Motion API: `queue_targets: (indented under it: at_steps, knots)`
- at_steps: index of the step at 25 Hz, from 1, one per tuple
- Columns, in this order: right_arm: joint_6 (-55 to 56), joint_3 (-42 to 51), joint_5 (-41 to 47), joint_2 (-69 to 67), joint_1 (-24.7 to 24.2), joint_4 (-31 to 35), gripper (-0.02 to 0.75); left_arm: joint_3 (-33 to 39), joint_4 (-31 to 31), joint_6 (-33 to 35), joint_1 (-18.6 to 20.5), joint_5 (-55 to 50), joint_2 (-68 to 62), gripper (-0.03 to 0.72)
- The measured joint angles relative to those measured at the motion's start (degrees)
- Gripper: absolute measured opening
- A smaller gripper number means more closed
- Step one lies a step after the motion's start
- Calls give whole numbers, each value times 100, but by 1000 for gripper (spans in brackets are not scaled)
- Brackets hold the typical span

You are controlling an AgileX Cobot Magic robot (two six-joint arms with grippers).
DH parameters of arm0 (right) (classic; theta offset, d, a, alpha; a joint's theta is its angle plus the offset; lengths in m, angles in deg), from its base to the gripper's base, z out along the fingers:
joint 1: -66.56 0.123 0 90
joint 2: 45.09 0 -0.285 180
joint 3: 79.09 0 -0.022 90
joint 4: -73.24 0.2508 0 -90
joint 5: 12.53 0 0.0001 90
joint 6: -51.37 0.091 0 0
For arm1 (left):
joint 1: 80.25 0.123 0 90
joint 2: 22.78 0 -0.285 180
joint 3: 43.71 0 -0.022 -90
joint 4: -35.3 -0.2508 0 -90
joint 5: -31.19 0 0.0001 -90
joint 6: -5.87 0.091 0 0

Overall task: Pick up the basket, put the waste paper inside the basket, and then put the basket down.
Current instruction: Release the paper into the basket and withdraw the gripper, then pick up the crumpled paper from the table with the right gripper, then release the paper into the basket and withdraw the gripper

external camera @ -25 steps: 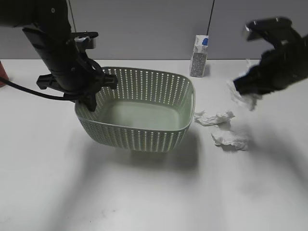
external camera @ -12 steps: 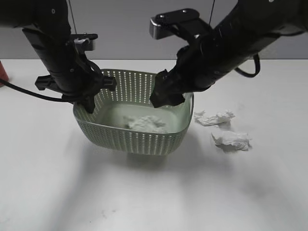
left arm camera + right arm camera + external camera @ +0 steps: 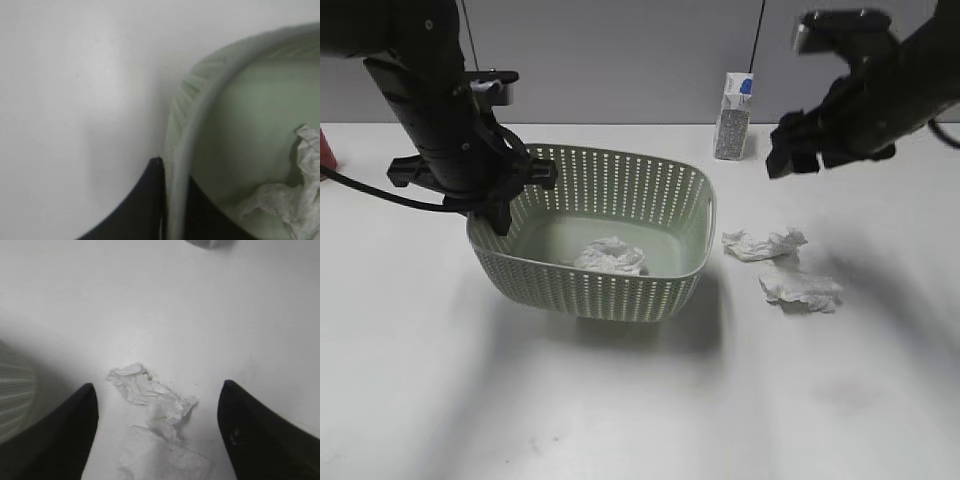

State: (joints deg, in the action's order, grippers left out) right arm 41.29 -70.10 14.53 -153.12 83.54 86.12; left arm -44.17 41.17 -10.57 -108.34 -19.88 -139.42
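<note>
Right wrist view: the right gripper (image 3: 157, 427) hangs with jaws spread over two paper wads (image 3: 150, 397) on the table (image 3: 200, 315), right of the basket (image 3: 620, 290). They look light, soft, best pinched mid-bulk. The left gripper (image 3: 172, 200) clamps the basket's left rim; one wad (image 3: 610, 257) lies inside.

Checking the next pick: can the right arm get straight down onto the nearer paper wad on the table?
Probably yes: the right gripper hangs open above the wad, with the other wad right beside it and bare table on its other sides.

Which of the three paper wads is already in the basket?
The wad lying on the basket floor. The other two lie on the table to its right, outside it.
</note>
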Motion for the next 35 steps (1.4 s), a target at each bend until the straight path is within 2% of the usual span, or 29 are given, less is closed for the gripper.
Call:
queue_targets:
  at_steps: [5,8,9,10,12,13,14,15,21,25,30,31,32,34,35]
  knots:
    - [-88,13,-224,-1295,-6,46,583,0,-11,-6,0,-20,-32,3]
    - [-105,7,-257,-1706,-6,52,516,0,-11,-6,0,-20,-33,3]
    - [-121,1,-248,-1771,-6,33,470,0,-11,-6,0,-20,-33,3]
    - [-121,-25,-254,-1786,-6,2,393,0,-11,-6,6,-20,-33,3]
    - [-121,-37,-185,-1793,-6,-108,169,0,-11,-6,6,-20,-33,3]
    - [-125,-51,-138,-1767,-6,-141,96,0,-11,-6,6,-20,-33,3]
    - [-125,-72,-99,-1710,-6,-160,42,0,-11,-6,6,-20,-33,3]
    - [-125,-112,-73,-1575,-6,-172,20,0,-11,-6,6,-26,-33,3]
    - [-465,-430,-84,206,193,-4,20,0,-11,-12,6,-14,-33,3]
    - [-978,-525,-115,1128,950,562,20,0,-11,-17,6,-8,-33,3]
    - [-1011,-525,155,910,1826,837,22,0,-11,-17,6,-4,-33,3]
    - [-1007,-525,315,755,1900,837,50,0,-17,-17,10,-4,-33,3]
    - [-1007,-525,540,548,1935,848,118,0,-17,-17,10,-4,-33,3]
    - [-999,-515,875,151,1943,848,328,0,-13,-17,10,-4,-33,3]
    - [-970,-515,991,28,1943,820,459,0,-13,-22,10,-4,-33,3]
